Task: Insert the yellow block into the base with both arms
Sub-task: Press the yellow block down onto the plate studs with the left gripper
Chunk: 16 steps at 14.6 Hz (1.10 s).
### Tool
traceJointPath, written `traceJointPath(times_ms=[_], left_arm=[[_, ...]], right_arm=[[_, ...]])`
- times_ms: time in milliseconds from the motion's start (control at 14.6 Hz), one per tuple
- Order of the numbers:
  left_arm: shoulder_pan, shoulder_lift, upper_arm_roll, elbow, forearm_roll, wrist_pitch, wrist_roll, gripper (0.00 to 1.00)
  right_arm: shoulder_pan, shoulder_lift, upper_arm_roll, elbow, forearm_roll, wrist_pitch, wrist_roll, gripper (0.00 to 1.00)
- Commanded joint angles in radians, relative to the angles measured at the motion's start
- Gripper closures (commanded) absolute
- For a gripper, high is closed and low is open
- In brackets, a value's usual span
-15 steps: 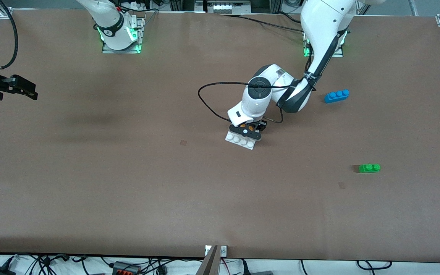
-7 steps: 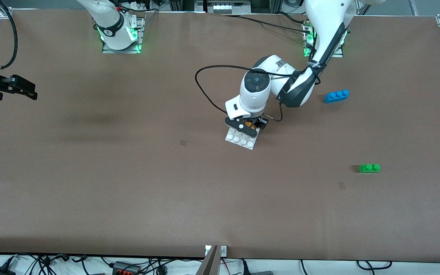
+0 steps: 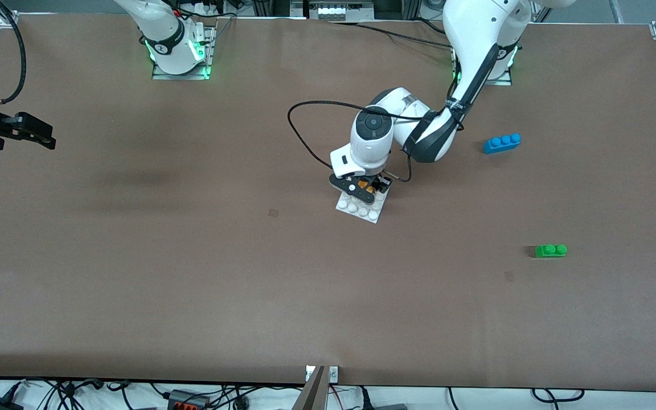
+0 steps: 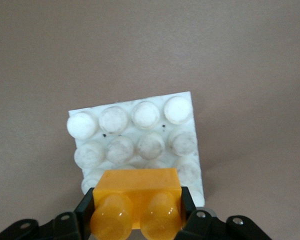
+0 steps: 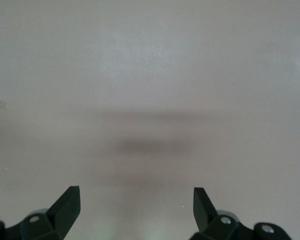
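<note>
Left arm (image 3: 464, 68) reaches down mid-counter; left gripper (image 3: 365, 188) pinches the yellow block (image 4: 137, 200) over the base (image 4: 190, 107), at its edge farthest from the front camera. Right gripper (image 5: 135, 207) waits, spread, over bare counter (image 3: 191, 273). Count: one base, one blue brick (image 3: 501, 143), one green brick (image 3: 550, 250), one yellow block.

My left gripper (image 3: 367, 189) sits low over the base (image 3: 362, 208), fingers clamped on the yellow block (image 4: 137, 192); my right gripper (image 5: 136, 202) waits spread wide, well apart from it.

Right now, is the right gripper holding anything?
No, the right gripper stands open in its wrist view, with only bare table between its fingers.
</note>
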Motion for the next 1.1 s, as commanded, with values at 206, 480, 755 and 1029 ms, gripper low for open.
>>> traceJointPath(times_ms=[206, 480, 755, 1029], left_arm=[[-0.029, 0.003, 0.039, 0.001, -0.003, 0.01, -0.009, 0.66], [-0.022, 0.017, 0.039, 0.001, -0.019, 0.01, -0.009, 0.66], [-0.023, 0.032, 0.037, 0.003, -0.034, 0.025, -0.016, 0.66], [-0.023, 0.045, 0.033, 0.001, -0.034, 0.048, -0.036, 0.66]], right_arm=[[-0.009, 0.007, 0.006, 0.019, -0.001, -0.015, 0.013, 0.0], [-0.01, 0.009, 0.004, 0.019, -0.001, -0.015, 0.013, 0.0], [-0.01, 0.009, 0.004, 0.019, -0.001, -0.015, 0.013, 0.0], [-0.01, 0.009, 0.004, 0.019, -0.001, -0.015, 0.013, 0.0]])
